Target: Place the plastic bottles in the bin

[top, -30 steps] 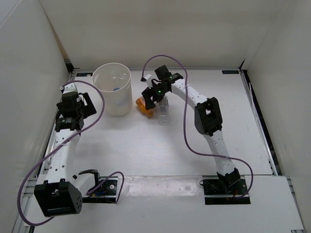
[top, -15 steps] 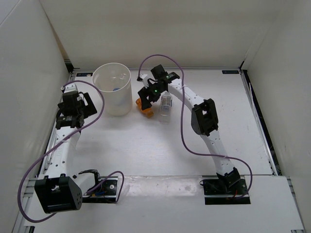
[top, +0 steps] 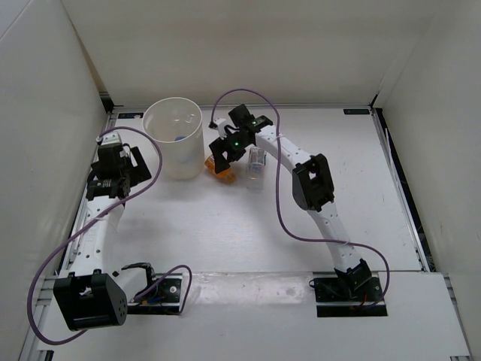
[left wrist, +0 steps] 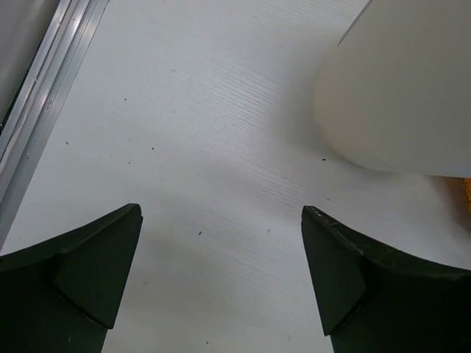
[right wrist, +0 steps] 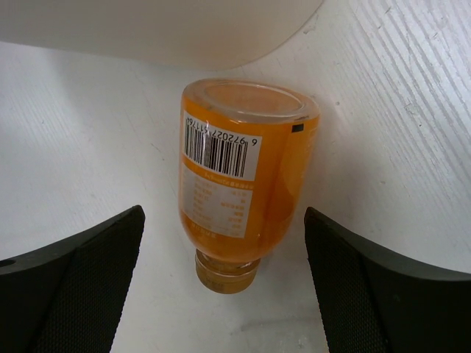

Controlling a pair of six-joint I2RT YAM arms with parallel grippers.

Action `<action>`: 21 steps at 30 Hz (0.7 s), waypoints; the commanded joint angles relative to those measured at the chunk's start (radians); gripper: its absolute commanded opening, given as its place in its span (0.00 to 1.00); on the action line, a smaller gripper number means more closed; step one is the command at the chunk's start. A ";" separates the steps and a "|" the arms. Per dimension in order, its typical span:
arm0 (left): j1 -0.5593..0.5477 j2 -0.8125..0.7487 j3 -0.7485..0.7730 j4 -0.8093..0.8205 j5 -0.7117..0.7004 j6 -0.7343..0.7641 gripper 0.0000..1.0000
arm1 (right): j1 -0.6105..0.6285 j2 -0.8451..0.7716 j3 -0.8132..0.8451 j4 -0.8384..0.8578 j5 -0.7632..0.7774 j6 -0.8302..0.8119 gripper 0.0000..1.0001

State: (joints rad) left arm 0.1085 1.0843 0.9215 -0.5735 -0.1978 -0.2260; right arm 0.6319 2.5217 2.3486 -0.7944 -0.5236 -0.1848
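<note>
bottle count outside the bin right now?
2. The orange bottle lies on its side beside the bin, within the open right gripper; a clear bottle sits just right of it in the top view. Something blue shows inside the bin, possibly another bottle, cannot tell.

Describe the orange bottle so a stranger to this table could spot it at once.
Find the tall cream-white bin at far left. Lying on its side just right of its base is the short orange bottle, barcode label up. The clear bottle beside it has no colour; this one is vivid orange.
</note>
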 commanded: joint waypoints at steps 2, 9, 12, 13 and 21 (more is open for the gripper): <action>0.005 -0.008 0.039 -0.020 0.018 -0.006 1.00 | 0.014 -0.008 -0.014 0.043 0.034 0.034 0.88; 0.000 -0.009 0.056 -0.061 0.035 -0.010 1.00 | 0.015 0.002 -0.021 0.081 0.091 0.110 0.63; -0.001 -0.006 0.045 -0.060 0.035 -0.016 1.00 | 0.014 0.002 -0.028 0.083 0.089 0.119 0.60; -0.001 -0.001 0.043 -0.057 0.038 -0.019 1.00 | 0.009 0.000 -0.029 0.083 0.089 0.122 0.58; -0.003 0.026 0.057 -0.034 0.066 -0.019 1.00 | -0.003 0.003 -0.017 0.058 0.059 0.123 0.44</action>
State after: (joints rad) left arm 0.1085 1.1191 0.9390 -0.6197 -0.1558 -0.2382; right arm 0.6292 2.5145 2.3390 -0.6807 -0.4923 -0.0521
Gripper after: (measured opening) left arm 0.998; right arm 0.424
